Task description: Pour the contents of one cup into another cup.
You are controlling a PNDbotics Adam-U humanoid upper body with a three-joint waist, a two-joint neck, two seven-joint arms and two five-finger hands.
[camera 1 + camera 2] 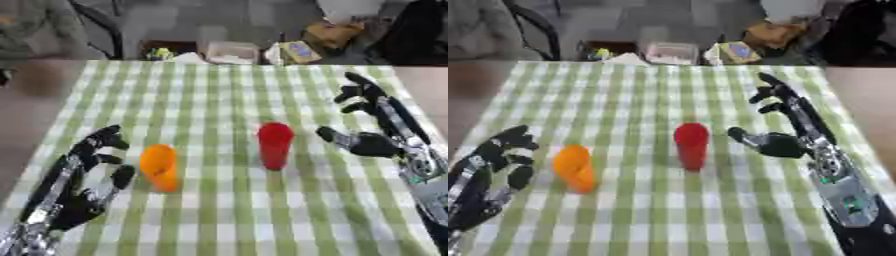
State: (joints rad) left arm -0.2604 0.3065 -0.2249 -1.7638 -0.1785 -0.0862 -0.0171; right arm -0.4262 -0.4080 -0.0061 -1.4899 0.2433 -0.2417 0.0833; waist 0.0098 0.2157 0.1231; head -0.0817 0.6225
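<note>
The right hand (376, 142) hung open and empty just beside the upright red plastic cup (275, 145), thumb toward it, apparently poised to grasp. The left hand (87, 187) hung open beside the orange plastic cup (158, 167), likely the receiver.

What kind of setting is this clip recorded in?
Probably a lab or workshop staged as a dining table: a green checked tablecloth holding only an orange cup and a red cup, with cardboard boxes and clutter on the grey floor behind.

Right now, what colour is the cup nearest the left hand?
Orange: the cup beside the left hand, clearest in the left eye view.
</note>
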